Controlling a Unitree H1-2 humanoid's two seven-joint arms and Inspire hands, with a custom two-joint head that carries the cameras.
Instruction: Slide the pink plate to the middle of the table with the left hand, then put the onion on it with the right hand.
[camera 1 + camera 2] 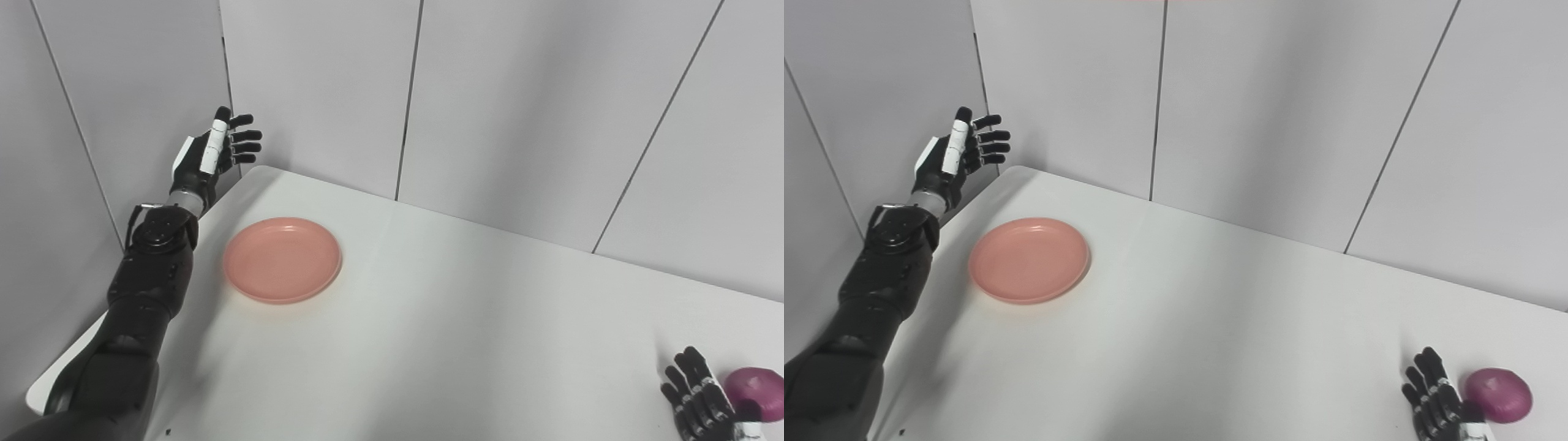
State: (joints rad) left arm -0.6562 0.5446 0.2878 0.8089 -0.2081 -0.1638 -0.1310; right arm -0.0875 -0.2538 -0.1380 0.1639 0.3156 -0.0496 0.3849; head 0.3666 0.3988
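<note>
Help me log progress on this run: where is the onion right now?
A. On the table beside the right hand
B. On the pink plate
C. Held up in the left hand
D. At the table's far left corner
A: the onion lies on the table at the near right, next to the right hand; the pink plate carries nothing.

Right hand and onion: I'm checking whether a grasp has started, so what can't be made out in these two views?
- Right hand: cut off by the bottom edge in both views; palm and wrist unseen.
- Onion: whether the hand touches it cannot be told; in the left eye view the right edge also crops it.
- Left hand: partly open and raised by the wall, away from the pink plate; its palm side is turned away.
</note>
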